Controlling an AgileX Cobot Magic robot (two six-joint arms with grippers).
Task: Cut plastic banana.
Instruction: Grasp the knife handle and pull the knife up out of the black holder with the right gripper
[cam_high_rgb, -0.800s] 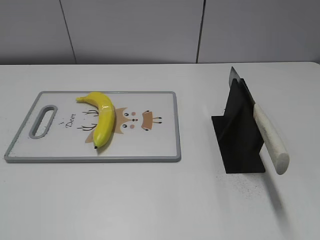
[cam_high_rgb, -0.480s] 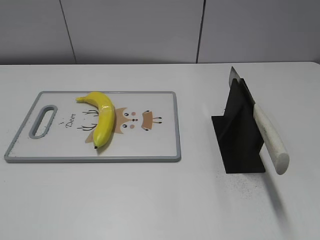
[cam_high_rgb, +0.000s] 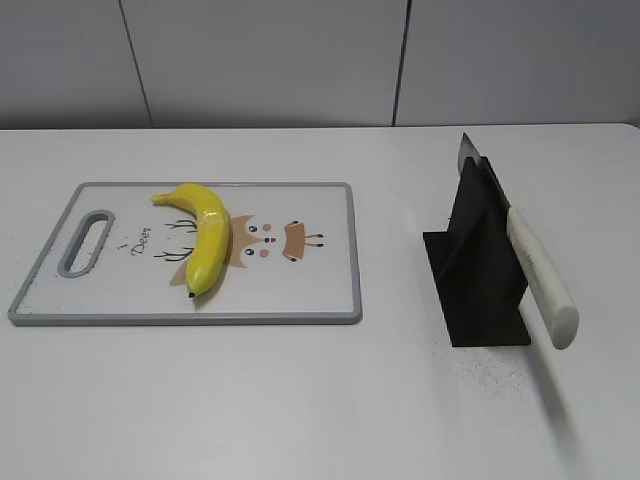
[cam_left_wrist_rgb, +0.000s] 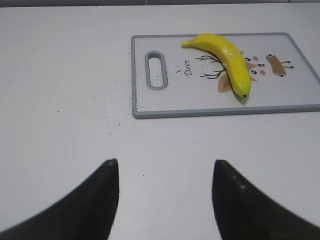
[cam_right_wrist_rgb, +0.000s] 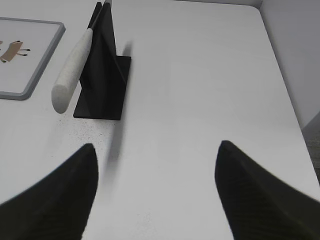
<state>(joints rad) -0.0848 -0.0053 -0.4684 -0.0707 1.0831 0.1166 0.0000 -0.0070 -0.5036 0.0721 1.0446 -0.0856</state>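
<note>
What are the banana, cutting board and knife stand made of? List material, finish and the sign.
Banana: likely plastic, glossy; bright highlights along its skin.
Cutting board: probably plastic, smooth white with a grey rim and a printed deer.
Knife stand: matte black, rigid sheet; plastic or metal, cannot tell.

The cutting board (cam_left_wrist_rgb: 200, 102) bears the handwritten word "Deer".

The plastic banana (cam_high_rgb: 203, 236) lies on the cutting board (cam_high_rgb: 300, 290); right of it, apart, the knife (cam_high_rgb: 535, 266) leans in its stand (cam_high_rgb: 478, 280).
</note>
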